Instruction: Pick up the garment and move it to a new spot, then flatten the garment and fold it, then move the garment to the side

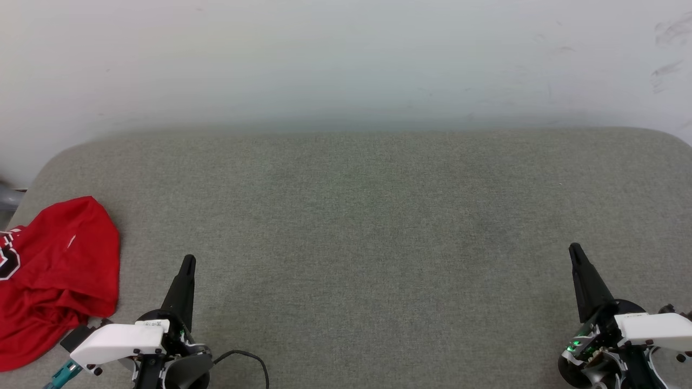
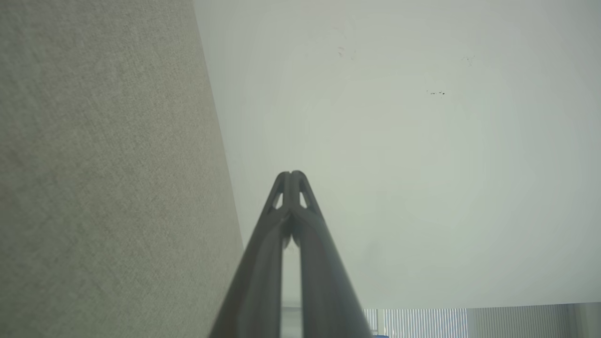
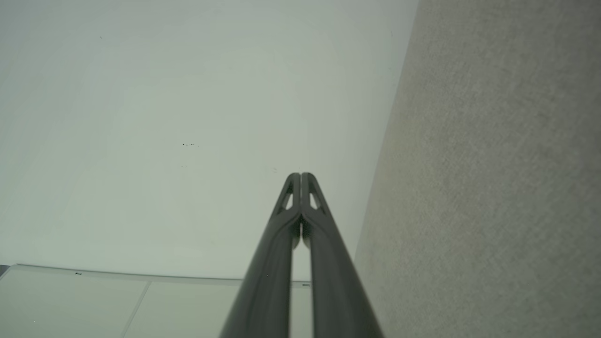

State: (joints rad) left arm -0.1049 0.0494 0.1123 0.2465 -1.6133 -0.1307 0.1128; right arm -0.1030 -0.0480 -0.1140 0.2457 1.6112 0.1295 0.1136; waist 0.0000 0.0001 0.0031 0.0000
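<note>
Garment [image 1: 59,270] was cut off by frame's L edge, lower left; lettering [image 1: 7,260] showed only in pt, unreadable.

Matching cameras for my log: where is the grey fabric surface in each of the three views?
Head view: grey fabric surface across the lower two thirds.
Left wrist view: grey fabric surface down the left side.
Right wrist view: grey fabric surface down the right side.
Shared landmark: the pale wall bordering it.
</note>
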